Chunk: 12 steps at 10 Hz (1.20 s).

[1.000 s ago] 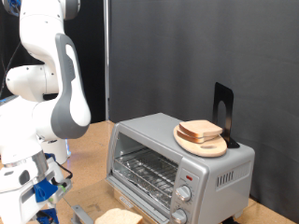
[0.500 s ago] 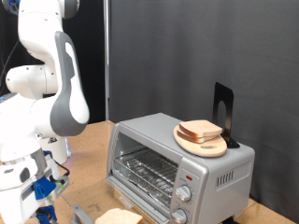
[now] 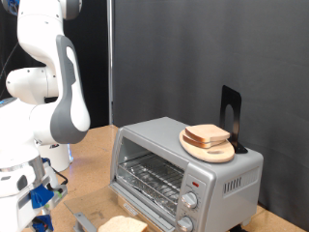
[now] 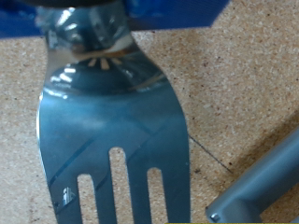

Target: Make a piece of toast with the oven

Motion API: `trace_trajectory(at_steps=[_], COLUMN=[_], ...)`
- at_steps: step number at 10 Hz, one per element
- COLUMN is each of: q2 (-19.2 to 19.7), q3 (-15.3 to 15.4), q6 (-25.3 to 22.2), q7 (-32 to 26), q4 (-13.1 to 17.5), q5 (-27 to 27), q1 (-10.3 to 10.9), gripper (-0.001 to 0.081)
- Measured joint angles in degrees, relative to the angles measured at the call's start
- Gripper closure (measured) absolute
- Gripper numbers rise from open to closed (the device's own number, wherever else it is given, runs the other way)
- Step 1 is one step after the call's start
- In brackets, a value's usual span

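**Spatula in view as bread waits at open oven**

The robot's hand (image 3: 41,205) hangs low at the exterior view's bottom left, just above the table (image 3: 92,164), its blue-trimmed end partly cut off by the picture's edge. From that camera it cannot be told whether the fingers stand wide or narrow. The wrist view is filled by a slotted metal spatula (image 4: 112,121), its shiny blade running out from the blue parts of the hand over the speckled cork-brown table surface (image 4: 234,84); the fingers themselves do not show there, so a grip on the tool cannot be confirmed. A grey bar-shaped edge (image 4: 257,191) crosses one corner of the wrist view, and what it belongs to is unclear.

Above the hand the white and grey arm (image 3: 53,77) rises along the exterior view's left side, in front of a black curtain (image 3: 193,48).

The piece of toast (image 3: 124,225) lies flat at the exterior view's bottom edge, just in front of the oven (image 3: 183,164) and partly cropped. The silver oven sits to the exterior view's right of the hand, its front open onto a wire rack (image 3: 150,179), with two round knobs (image 3: 189,201) on its right panel. On the oven's top rests a round wooden plate (image 3: 209,149) carrying two stacked slices of bread (image 3: 207,135), and behind the plate stands a black upright stand (image 3: 230,116).
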Motion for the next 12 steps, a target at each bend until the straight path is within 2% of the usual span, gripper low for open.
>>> trace_trajectory(at_steps=[8, 12], q2=[-0.4, -3.0], q3=[0.8, 0.2], q6=[1.4, -1.9], q7=[0.0, -1.2], q4=[-1.7, -2.7], q5=[-0.3, -0.2], q1=[0.3, -0.4], gripper=[0.044, 0.044])
